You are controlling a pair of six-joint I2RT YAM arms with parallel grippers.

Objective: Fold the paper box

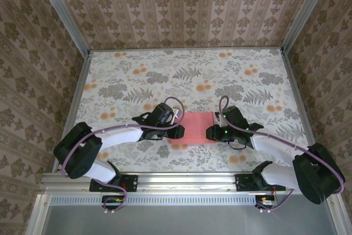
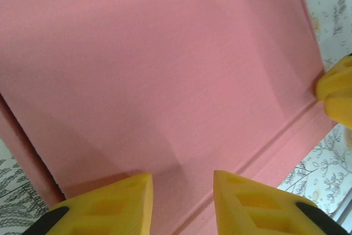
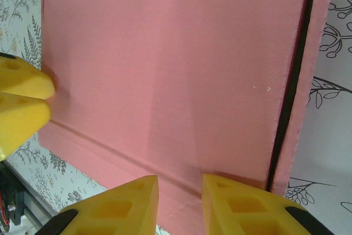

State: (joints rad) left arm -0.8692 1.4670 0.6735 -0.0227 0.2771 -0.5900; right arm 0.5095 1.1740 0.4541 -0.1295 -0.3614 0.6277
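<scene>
Pink paper box [image 1: 191,128] flat on a floral bench [image 1: 137,75], patterned walls [image 1: 181,4] around.
Overhead it lies centred near the front edge; wrist views add its crease [image 2: 275,141], with left fingers [image 2: 110,202] and right fingers [image 3: 247,202] slightly parted over it, grasp impossible to tell.

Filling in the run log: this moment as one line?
paper box: lying on table, pink face up | left gripper: at its left edge, jaws apart | right gripper: at its right edge, jaws apart

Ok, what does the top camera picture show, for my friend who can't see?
A pink paper box lies on a flowery table. The left gripper sits at its left edge, the right gripper at its right edge.
</scene>
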